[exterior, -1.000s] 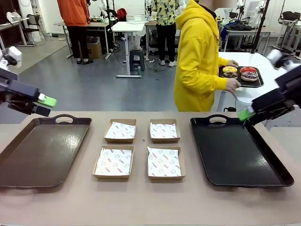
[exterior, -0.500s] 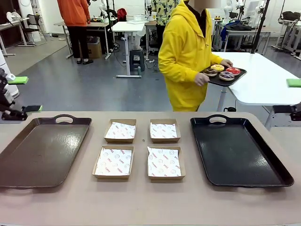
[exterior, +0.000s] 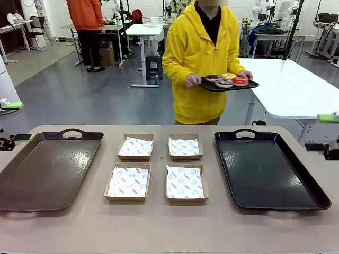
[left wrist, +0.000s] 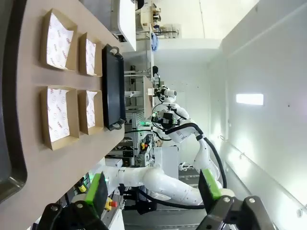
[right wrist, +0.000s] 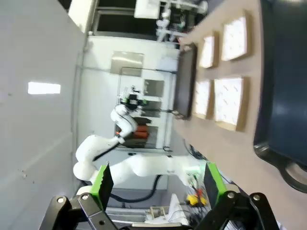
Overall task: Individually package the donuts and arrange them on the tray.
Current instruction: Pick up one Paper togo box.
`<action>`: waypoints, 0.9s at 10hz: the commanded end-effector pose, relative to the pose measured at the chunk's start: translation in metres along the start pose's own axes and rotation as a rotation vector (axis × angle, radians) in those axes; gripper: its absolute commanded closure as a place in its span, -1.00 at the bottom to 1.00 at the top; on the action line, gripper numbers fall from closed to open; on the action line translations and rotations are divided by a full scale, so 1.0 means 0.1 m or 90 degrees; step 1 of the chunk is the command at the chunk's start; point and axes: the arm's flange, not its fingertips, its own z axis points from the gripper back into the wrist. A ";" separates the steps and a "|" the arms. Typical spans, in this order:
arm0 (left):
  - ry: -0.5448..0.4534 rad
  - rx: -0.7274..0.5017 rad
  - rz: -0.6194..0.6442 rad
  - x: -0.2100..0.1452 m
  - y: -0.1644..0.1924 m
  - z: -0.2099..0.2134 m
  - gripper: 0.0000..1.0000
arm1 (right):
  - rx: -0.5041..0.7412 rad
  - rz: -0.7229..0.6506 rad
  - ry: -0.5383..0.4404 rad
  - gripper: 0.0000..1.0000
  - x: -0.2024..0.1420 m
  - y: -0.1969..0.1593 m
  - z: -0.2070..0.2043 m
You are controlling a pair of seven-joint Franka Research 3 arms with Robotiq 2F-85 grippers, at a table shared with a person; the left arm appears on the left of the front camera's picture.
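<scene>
Across the table, a person in a yellow hoodie carries a small black tray (exterior: 212, 86) with the donuts (exterior: 228, 80) on it: a red one (exterior: 240, 80), a dark one (exterior: 213, 78), a yellow one and a sprinkled one. My left gripper (exterior: 15, 121) hangs open at the table's far left edge, with nothing between its green pads (left wrist: 100, 191). At the far right edge my right gripper (exterior: 326, 133) is open as well, and its pads (right wrist: 213, 182) are bare. Both grippers are far from the donuts.
A brown tray (exterior: 47, 169) lies on the table's left and a large black tray (exterior: 267, 169) on its right. Between them stand several paper-lined cardboard boxes (exterior: 128, 181) in a two-by-two block. A white table (exterior: 291, 90) stands behind on the right.
Both arms have drawn back to the table's outer edges with their grippers still open. The person has turned from the white table and brought the donuts toward my table.
</scene>
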 end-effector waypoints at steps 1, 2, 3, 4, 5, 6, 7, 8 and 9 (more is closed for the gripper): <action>0.016 0.037 0.011 -0.02 -0.03 0.03 -1.00 | -0.058 0.010 0.024 -1.00 -0.31 -0.11 -0.14; 0.029 0.069 0.010 -0.03 -0.02 0.03 -1.00 | -0.060 0.006 0.025 -1.00 -0.31 -0.12 -0.14; 0.032 0.087 0.007 -0.03 -0.02 0.02 -1.00 | -0.060 0.013 0.025 -1.00 -0.30 -0.10 -0.16; 0.044 0.100 -0.012 -0.05 -0.06 -0.01 -1.00 | -0.061 0.039 0.022 -1.00 -0.28 -0.01 -0.23; 0.024 0.053 0.001 -0.03 0.04 0.01 -1.00 | -0.053 -0.007 0.030 -1.00 -0.05 -0.10 0.00; 0.024 0.053 0.001 -0.03 0.04 0.01 -1.00 | -0.053 -0.007 0.030 -1.00 -0.05 -0.10 0.00; 0.024 0.053 0.001 -0.03 0.04 0.01 -1.00 | -0.053 -0.007 0.030 -1.00 -0.05 -0.10 0.00; 0.024 0.053 0.001 -0.03 0.04 0.01 -1.00 | -0.053 -0.007 0.030 -1.00 -0.05 -0.10 0.00; 0.024 0.053 0.001 -0.03 0.04 0.01 -1.00 | -0.053 -0.007 0.030 -1.00 -0.05 -0.10 0.00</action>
